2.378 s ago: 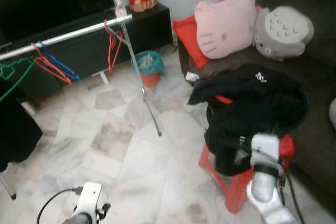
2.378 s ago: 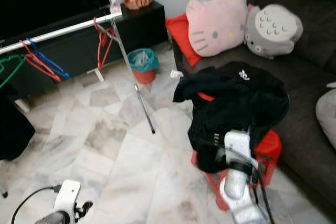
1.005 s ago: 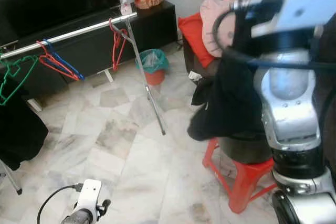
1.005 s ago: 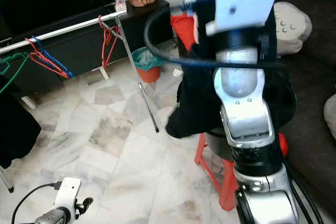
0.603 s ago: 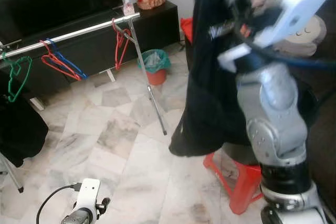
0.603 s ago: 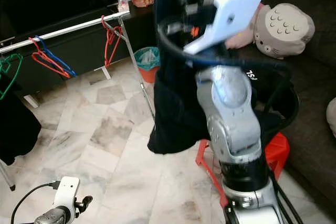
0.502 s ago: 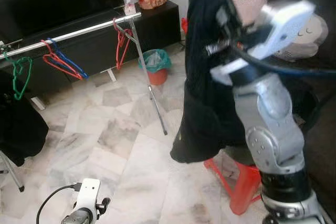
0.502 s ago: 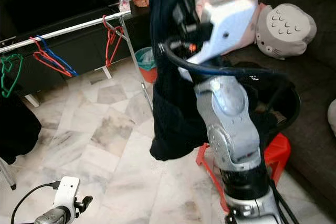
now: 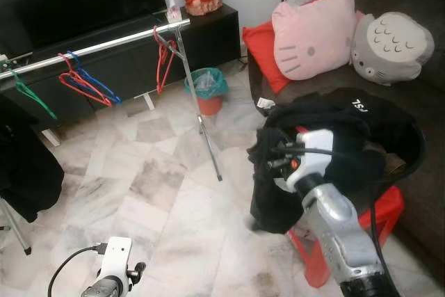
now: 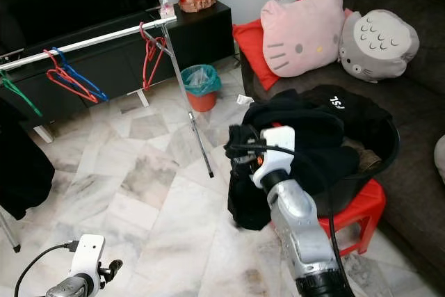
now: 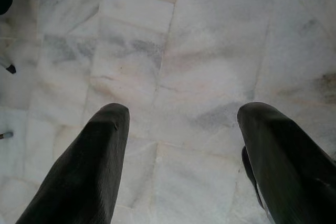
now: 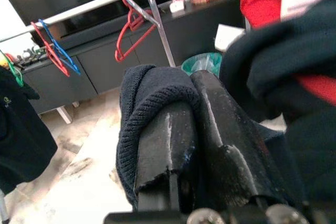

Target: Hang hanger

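Note:
My right gripper (image 12: pixel 191 129) is shut on a black knitted garment (image 9: pixel 272 196), which drapes over its left finger and hangs down beside the red stool (image 9: pixel 384 208). It is low, just in front of the black basket (image 9: pixel 416 145) piled with dark clothes. A silver clothes rail (image 9: pixel 97 45) stands at the far left. It carries red hangers (image 9: pixel 165 57) at its end, a red and a blue hanger (image 9: pixel 85 83) further along, and a green one (image 9: pixel 31 99). My left gripper (image 11: pixel 181 121) hangs open over the marble floor, nothing between its fingers.
A dark sofa (image 9: pixel 417 60) on the right holds a pink cushion (image 9: pixel 316 33), a red cushion (image 9: pixel 265 50) and a grey plush (image 9: pixel 393 38). A teal bin (image 9: pixel 206 88) stands by the rail's slanted leg (image 9: pixel 203 130). Black clothing (image 9: pixel 24 165) hangs at the left edge.
My right arm has moved and is low in front of the basket, still holding the black garment, which now hangs toward the floor. The left arm has not moved.

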Controlling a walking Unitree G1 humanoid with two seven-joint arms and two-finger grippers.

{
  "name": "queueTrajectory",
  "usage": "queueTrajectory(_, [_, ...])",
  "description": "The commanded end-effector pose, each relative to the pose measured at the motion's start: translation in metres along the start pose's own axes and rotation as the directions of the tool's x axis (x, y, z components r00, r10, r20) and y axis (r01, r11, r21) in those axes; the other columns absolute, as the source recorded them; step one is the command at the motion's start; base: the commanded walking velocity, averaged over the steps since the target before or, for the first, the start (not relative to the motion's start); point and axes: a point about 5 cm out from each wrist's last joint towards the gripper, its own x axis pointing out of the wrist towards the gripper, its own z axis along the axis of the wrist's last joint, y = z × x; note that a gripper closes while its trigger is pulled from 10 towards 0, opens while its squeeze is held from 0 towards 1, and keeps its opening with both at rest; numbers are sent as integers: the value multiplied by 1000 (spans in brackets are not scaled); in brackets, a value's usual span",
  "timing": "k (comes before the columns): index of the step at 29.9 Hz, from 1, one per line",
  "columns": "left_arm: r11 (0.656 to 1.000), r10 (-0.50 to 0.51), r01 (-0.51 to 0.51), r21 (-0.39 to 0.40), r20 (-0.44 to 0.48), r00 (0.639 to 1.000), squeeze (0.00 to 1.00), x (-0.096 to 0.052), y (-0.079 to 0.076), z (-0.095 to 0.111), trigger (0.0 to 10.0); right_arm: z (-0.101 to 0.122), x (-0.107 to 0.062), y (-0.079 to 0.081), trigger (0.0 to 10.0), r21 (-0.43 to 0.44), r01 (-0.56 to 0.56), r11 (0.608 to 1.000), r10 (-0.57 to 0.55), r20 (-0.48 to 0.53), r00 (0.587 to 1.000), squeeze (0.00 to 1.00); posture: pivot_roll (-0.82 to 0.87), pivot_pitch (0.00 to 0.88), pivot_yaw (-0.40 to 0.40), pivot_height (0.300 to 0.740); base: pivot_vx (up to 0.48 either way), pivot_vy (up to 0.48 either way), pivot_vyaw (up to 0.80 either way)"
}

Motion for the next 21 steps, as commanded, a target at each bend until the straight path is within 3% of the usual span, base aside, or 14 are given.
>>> queueTrajectory(1, [999, 20, -20, -26, -15, 1000, 0, -1, 5, -4, 10000, 7, 3, 3, 10000, 0, -6, 1000, 6, 42, 999, 0, -145, 0, 132, 740, 0, 262, 0])
queueTrajectory(21, [999, 17, -18, -37, -26, 1000, 0, -2, 1, -9, 10000, 3, 9, 2, 10000, -33, -24, 999, 26, 67, 997, 0, -138, 0, 116, 740, 0, 265, 0])
